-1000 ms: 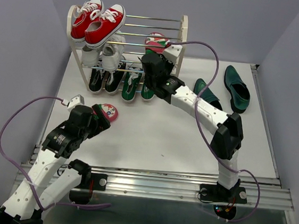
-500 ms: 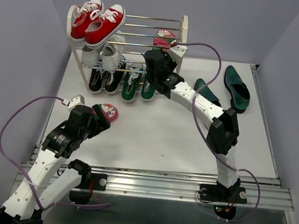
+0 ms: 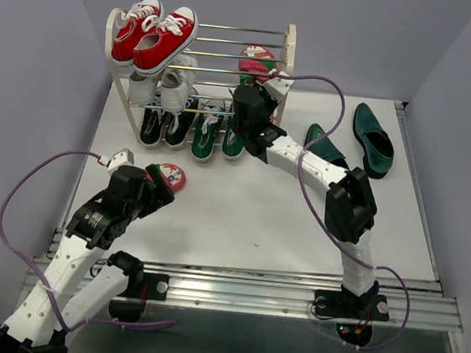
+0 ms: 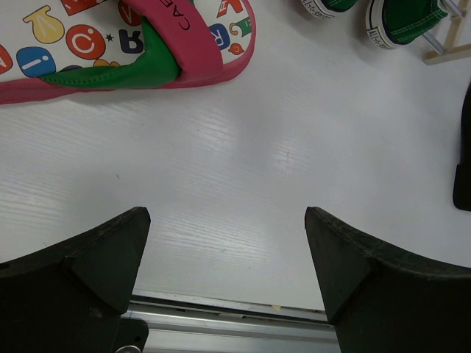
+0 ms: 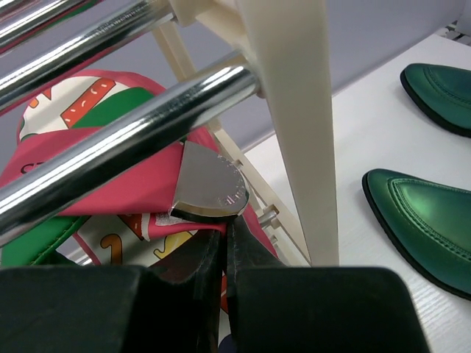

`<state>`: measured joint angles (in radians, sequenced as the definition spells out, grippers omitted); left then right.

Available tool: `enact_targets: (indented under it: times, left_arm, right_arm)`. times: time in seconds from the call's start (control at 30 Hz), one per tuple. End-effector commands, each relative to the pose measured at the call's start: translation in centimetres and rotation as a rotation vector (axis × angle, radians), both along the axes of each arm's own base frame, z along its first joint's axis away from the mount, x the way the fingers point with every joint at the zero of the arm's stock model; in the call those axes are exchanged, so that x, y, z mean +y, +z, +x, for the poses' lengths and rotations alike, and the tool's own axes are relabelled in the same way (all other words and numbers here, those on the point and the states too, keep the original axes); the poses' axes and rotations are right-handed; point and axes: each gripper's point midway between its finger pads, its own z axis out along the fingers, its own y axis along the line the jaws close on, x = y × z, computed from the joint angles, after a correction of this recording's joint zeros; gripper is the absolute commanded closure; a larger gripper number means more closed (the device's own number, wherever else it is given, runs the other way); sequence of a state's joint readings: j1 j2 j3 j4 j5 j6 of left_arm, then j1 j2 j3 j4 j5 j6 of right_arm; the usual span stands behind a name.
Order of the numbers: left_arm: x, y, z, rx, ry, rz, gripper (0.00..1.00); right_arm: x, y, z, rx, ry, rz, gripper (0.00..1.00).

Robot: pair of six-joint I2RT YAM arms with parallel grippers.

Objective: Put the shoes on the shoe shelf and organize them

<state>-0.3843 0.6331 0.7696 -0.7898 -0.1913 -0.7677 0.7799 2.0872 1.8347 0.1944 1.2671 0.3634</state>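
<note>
Pinching a pink flip-flop (image 5: 132, 198), the right gripper (image 5: 224, 239) faces shiny rods (image 5: 147, 125).

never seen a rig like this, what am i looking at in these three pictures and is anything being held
These are two robot arms bolted at the near edge of a white table, each ending in a two-fingered hand. The wide picture comes from a fixed camera above and behind them. The other two come from cameras on the wrists, showing each hand's own fingers. The right hand is shut on a pink flip-flop, held up against the shoe shelf. The left hand is open and empty, near the second flip-flop on the table. Two green loafers lie on the table's right side. The shelf carries red sneakers on top and green sneakers at the bottom, among others.
</note>
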Motion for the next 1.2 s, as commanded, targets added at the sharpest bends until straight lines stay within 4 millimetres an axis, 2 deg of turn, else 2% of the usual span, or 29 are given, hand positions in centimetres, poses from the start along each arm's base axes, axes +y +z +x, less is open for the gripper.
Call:
enact_targets:
  times: [0.0, 0.13, 0.17, 0.2, 0.27, 0.37, 0.47, 0.6, 0.7, 0.73, 0.83, 0.9, 1.0, 1.17]
  left_arm:
    - [-0.1, 1.7, 0.8, -0.054, -0.006, -0.007, 0.01]
    - [-0.2, 1.8, 0.8, -0.057, -0.006, -0.008, 0.01]
    - [-0.1, 1.7, 0.8, -0.054, -0.007, -0.006, 0.01]
    - [-0.2, 1.8, 0.8, -0.056, -0.006, -0.007, 0.01]
    - [-0.2, 1.8, 0.8, -0.054, -0.009, -0.007, 0.01]
    - [-0.2, 1.7, 0.8, -0.05, -0.011, -0.006, 0.01]
    - [-0.2, 1.6, 0.8, -0.049, -0.01, -0.005, 0.01]
    - [-0.1, 1.7, 0.8, -0.049, -0.006, -0.002, 0.01]
    - [-0.1, 1.7, 0.9, -0.044, -0.001, -0.001, 0.01]
    - [-0.1, 1.7, 0.9, -0.042, -0.001, -0.003, 0.01]
    - [-0.4, 1.7, 1.0, -0.037, -0.006, -0.009, 0.01]
    - [-0.5, 1.8, 0.9, -0.036, -0.007, -0.018, 0.01]
    - [-0.8, 1.9, 1.1, -0.039, -0.009, -0.033, 0.01]
    - [-0.8, 2.3, 1.3, -0.041, 0.011, -0.051, 0.01]
  right_arm:
    - [-1.3, 5.6, -0.5, -0.172, -0.06, 0.152, 0.94]
    - [-1.8, 5.3, -0.8, -0.166, -0.096, 0.151, 0.91]
    - [-1.7, 5.4, -0.8, -0.167, -0.088, 0.15, 0.73]
    - [-1.7, 5.4, -0.8, -0.168, -0.086, 0.152, 0.65]
    - [-1.7, 5.4, -0.8, -0.168, -0.085, 0.152, 0.55]
    - [-1.8, 5.4, -0.9, -0.166, -0.08, 0.149, 0.44]
    - [-1.7, 5.3, -0.9, -0.163, -0.074, 0.144, 0.43]
    - [-1.7, 5.7, -1.1, -0.164, -0.044, 0.139, 0.37]
    - [-1.4, 5.6, -1.2, -0.152, 0.005, 0.119, 0.25]
    - [-1.6, 6.3, -1.6, -0.159, 0.017, 0.124, 0.17]
    - [-0.9, 6.1, -2.1, -0.133, 0.087, 0.096, 0.11]
    - [-0.7, 6.7, -2.5, -0.126, 0.137, 0.086, 0.04]
    - [0.0, 6.6, -2.9, -0.095, 0.219, 0.058, 0.0]
    - [1.0, 6.2, -3.8, -0.07, 0.334, 0.065, 0.0]
